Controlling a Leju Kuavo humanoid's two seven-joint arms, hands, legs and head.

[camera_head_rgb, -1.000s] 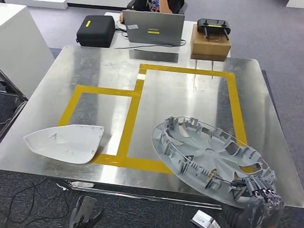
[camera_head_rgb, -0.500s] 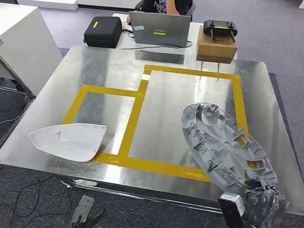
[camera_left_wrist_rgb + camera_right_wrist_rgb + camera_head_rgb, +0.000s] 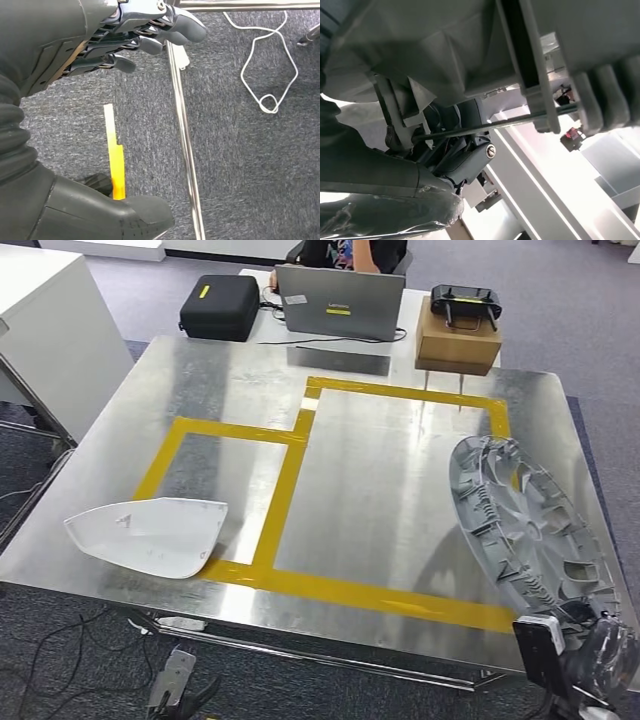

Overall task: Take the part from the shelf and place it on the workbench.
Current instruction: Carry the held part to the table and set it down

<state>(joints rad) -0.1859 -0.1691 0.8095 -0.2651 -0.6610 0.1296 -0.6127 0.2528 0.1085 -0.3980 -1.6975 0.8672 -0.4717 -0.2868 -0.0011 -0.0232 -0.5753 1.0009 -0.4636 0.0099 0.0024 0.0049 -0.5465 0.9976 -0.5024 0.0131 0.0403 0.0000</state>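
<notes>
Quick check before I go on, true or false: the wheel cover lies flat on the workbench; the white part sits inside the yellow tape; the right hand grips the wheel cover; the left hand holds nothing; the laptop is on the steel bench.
1. False: the wheel cover is tilted up on edge over the workbench.
2. False: the white part lies mostly outside the yellow tape.
3. True: the right robot hand grips its lower rim.
4. True: the left robot hand hangs free.
5. False: the laptop sits on the table behind.

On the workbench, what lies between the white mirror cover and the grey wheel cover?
In the head view, between the white mirror cover and the grey wheel cover lie only bare metal and the yellow tape outline.
</notes>
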